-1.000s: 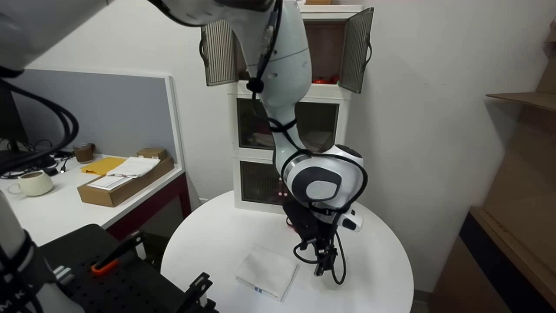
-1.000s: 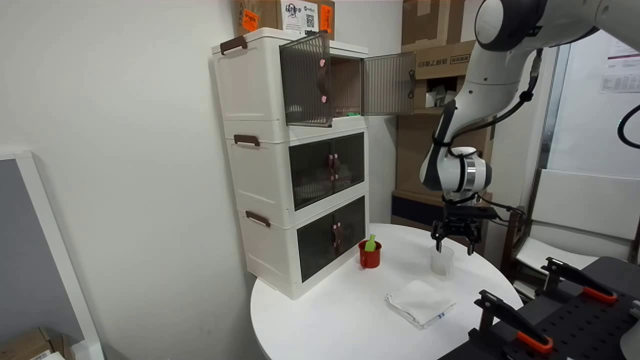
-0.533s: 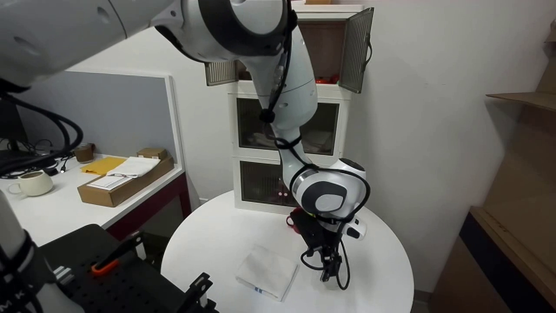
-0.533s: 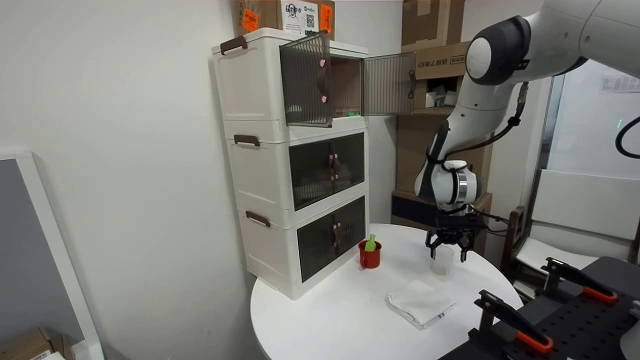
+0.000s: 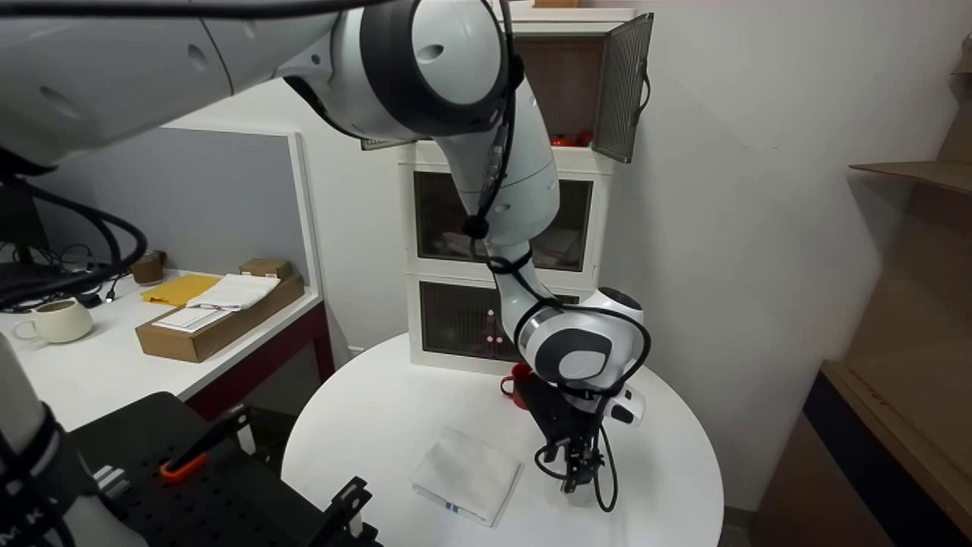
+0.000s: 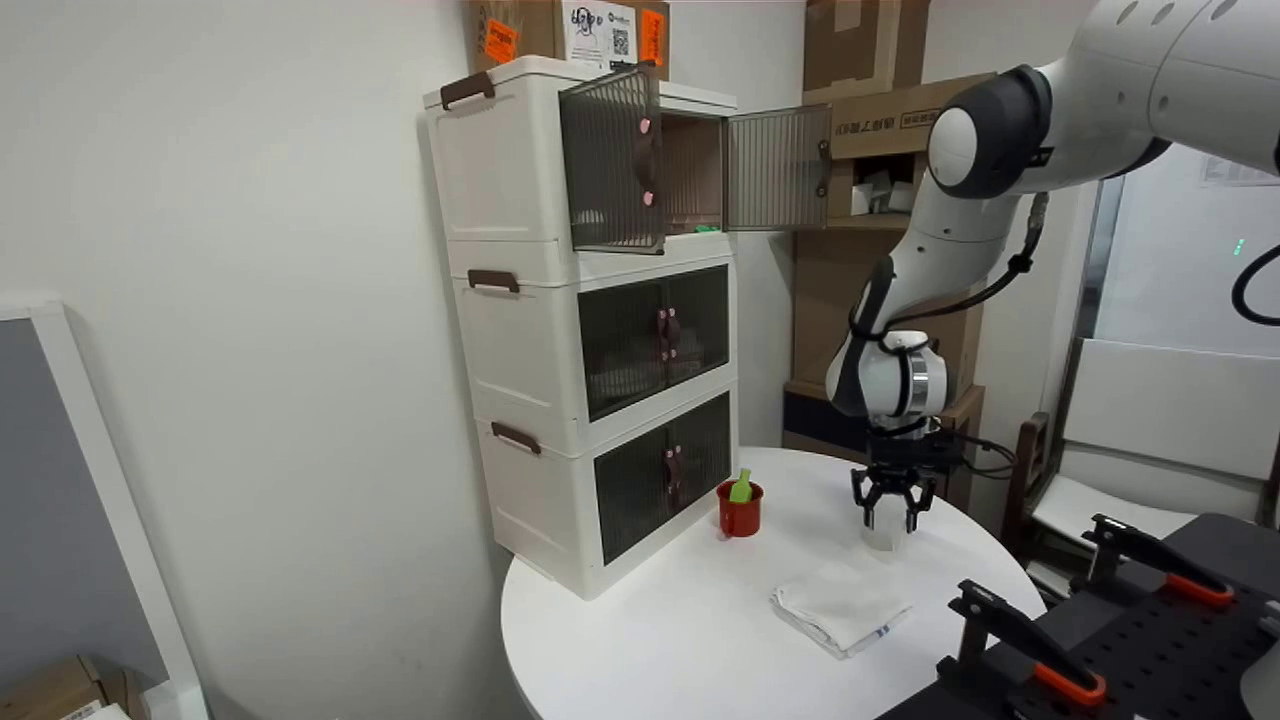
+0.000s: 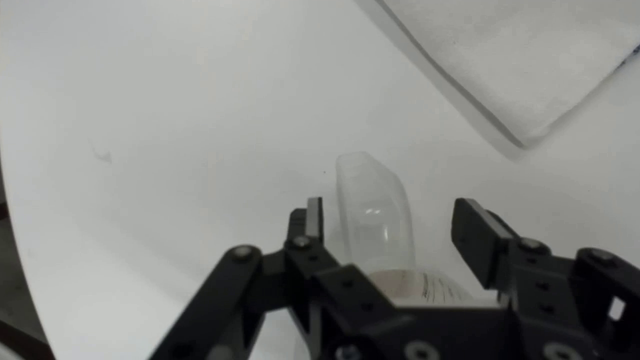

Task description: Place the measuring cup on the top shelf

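The end effector (image 7: pixel 390 220) holds nothing; its fingers (image 7: pixel 314 220) point down and stand apart, and in the wrist view bare gaps show on both sides of a clear handle (image 7: pixel 375 225) between them, the narrower gap at the view's left; neither finger appears to touch it. The handle looks to be that of the measuring cup (image 6: pixel 883 540), whose body is mostly hidden beneath the end effector there; in an exterior view the cup stands upright on the white surface (image 6: pixel 660 650), its upper part between the fingers.

The step in hand looks to be the grasp, at its lining-up stage; lift, carry and placing are not yet done. The next move calls for drawing the fingers together on the clear plastic, perhaps after a slight shift to centre it; then a check that the hold is firm, and a lift straight up; smooth plastic may slip, or flex under a hard squeeze.

Near the cup lies a folded white cloth (image 6: pixel 843 605); farther off, by the tall white cabinet (image 6: pixel 500 340), stands a red mug (image 6: pixel 740 517) with a green object (image 6: pixel 741 487) in it; the carry should probably keep clear of both. The top shelf (image 5: pixel 573 87), well above, has its two dark doors (image 6: pixel 612 165) swung wide; small red items (image 5: pixel 562 141) sit low inside, so the placing will likely need a free spot beside them.
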### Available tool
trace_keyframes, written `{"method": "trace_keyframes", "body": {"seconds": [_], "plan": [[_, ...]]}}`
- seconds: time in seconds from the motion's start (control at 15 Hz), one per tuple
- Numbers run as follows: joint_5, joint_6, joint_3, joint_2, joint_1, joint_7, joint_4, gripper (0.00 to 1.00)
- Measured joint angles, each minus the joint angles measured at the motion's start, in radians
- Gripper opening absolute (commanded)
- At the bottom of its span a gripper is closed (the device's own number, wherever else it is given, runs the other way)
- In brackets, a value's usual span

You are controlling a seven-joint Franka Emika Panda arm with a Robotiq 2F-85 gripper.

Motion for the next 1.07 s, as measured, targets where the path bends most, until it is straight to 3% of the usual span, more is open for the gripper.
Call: {"method": "trace_keyframes", "body": {"seconds": [0.2,0.27,0.33,0.4,0.87,0.93,1.0,1.07], "plan": [[-0.008,-0.002,0.000,0.017,0.000,0.000,0.021,0.15],[-0.011,-0.002,0.000,0.022,0.000,0.000,0.026,0.27],[-0.013,-0.002,0.000,0.025,0.000,0.000,0.029,0.52],[-0.014,-0.003,0.000,0.028,0.000,0.000,0.033,0.52],[-0.017,-0.025,0.001,0.030,0.000,0.000,0.036,0.99],[-0.018,-0.029,0.002,0.030,0.000,0.000,0.036,1.00],[-0.018,-0.032,0.004,0.029,0.000,0.000,0.036,0.94],[-0.018,-0.032,0.006,0.029,0.000,-0.001,0.035,0.69]]}}
